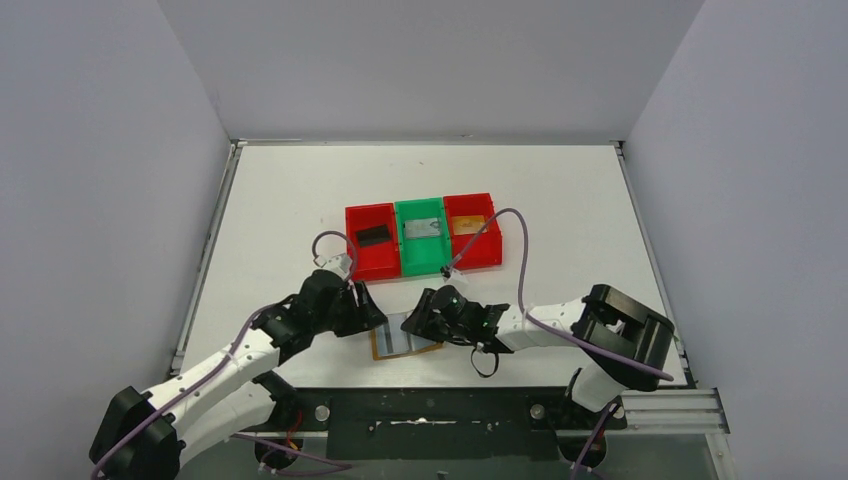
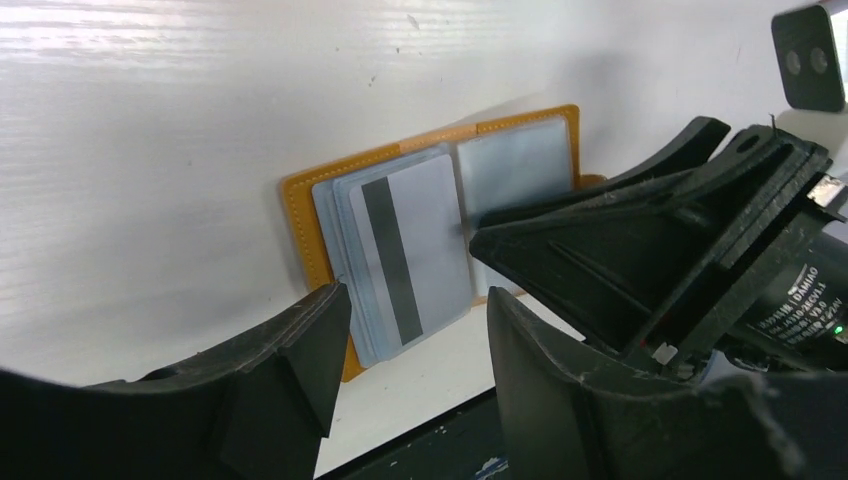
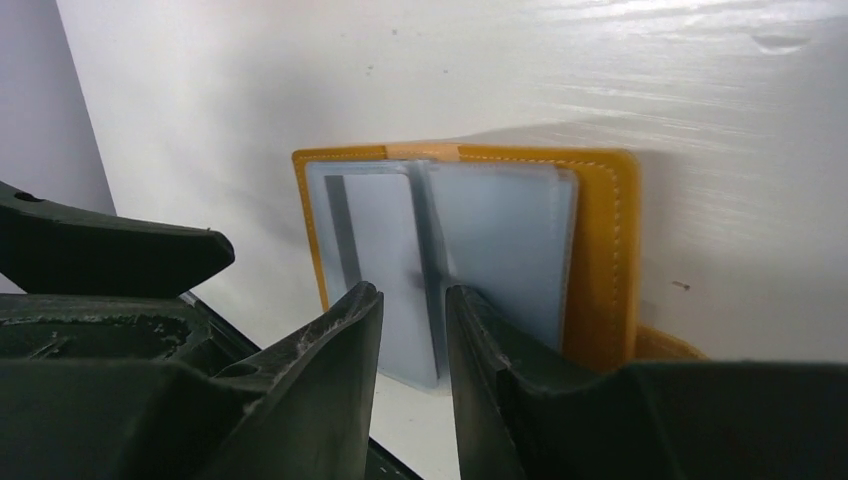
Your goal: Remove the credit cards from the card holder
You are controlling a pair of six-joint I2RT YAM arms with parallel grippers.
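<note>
The orange-tan card holder (image 1: pixel 380 347) lies open near the table's front edge, with two pale blue-grey panels showing. A grey card with a dark stripe (image 2: pixel 410 250) lies on its left panel; it also shows in the right wrist view (image 3: pixel 370 240). My left gripper (image 1: pixel 375 315) is open and empty at the holder's left side, its fingers (image 2: pixel 310 340) astride the striped card's near end. My right gripper (image 1: pixel 415 322) hovers over the holder's middle fold (image 3: pixel 425 250), its jaws a little apart with nothing between them.
Three bins stand in a row behind the holder: a red one (image 1: pixel 352 250) with a black card, a green one (image 1: pixel 420 262) with a grey card, a red one (image 1: pixel 490 252) with a tan card. The table's dark front edge (image 2: pixel 420 450) is just below the holder.
</note>
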